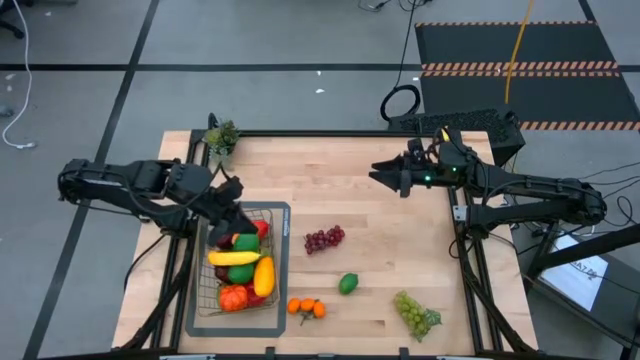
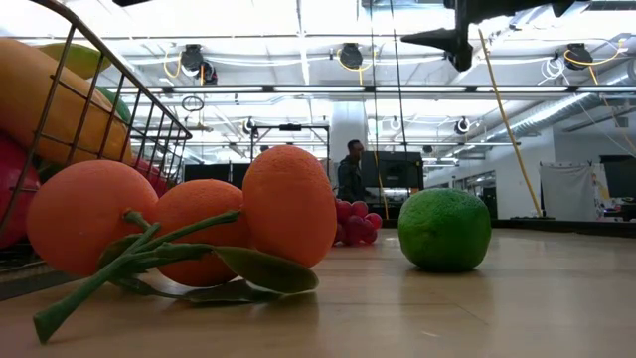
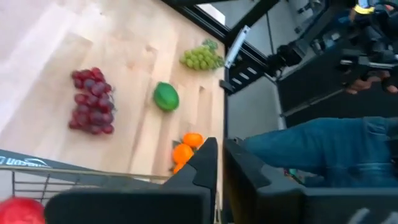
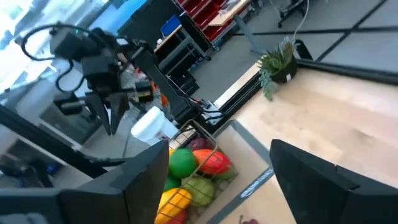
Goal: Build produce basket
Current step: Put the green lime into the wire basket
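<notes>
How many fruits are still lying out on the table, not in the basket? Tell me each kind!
Purple grapes: 1 bunch
Lime: 1
Oranges: 1 cluster
Green grapes: 1 bunch
Total: 4 pieces outside the basket

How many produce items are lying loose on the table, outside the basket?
4: purple grapes mid-table, lime nearer the front, orange cluster beside the basket, green grapes front right. None seems hidden.
</notes>
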